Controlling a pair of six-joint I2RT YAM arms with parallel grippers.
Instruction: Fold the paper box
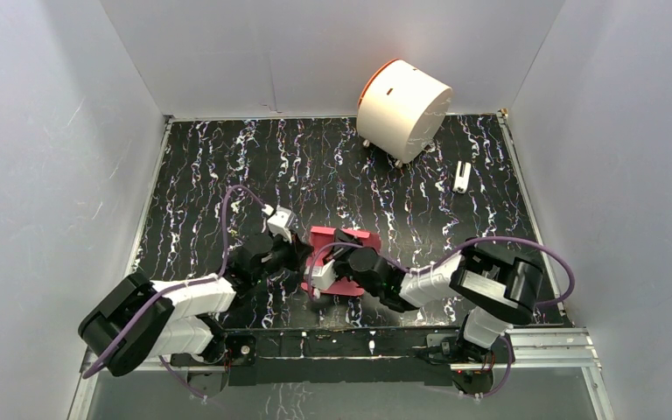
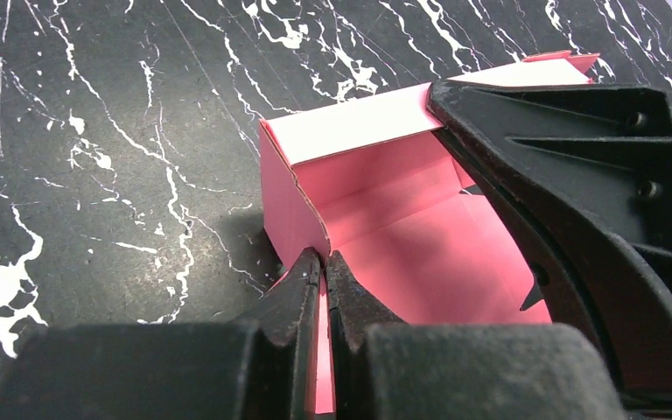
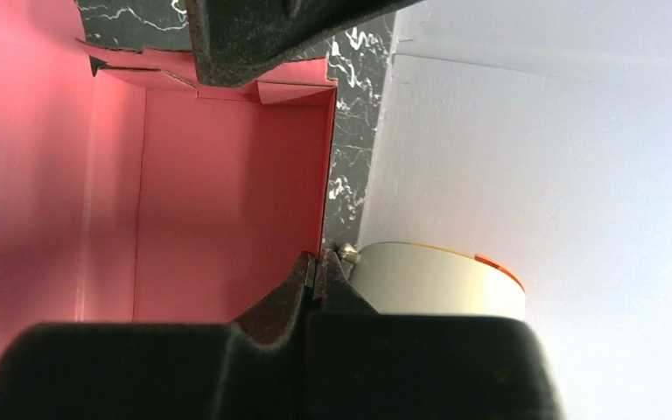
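White-walled enclosure (image 1: 315, 52), black bench (image 1: 227, 175) with white marble veining. Paper box (image 1: 325, 236) sits near the front edge at centre, between the two arms and well apart from everything else. It's partly formed: an open tray shape with side walls standing up and a pink inside. In the left wrist view, the top panel at its far side shows a white face. Left fingers (image 2: 315, 269) are pinched together on the top edge of one upright side wall, at a corner, with pink card visible in the slit between them. Right fingers (image 3: 311, 273) are likewise closed tight, clamped on the edge of another upright wall, with the box's inside to the left of them in that view. From above, both wrists converge on the box, left from its left side and right from its near-right side, and they cover much of it. The right one's black body also fills the right of the left wrist view, over the box. White cylinder with orange rim (image 1: 402, 109) lies tilted against the back wall, right of centre. A small white object (image 1: 462, 177) lies on the bench just beside it, near the right wall; can't tell what it is.
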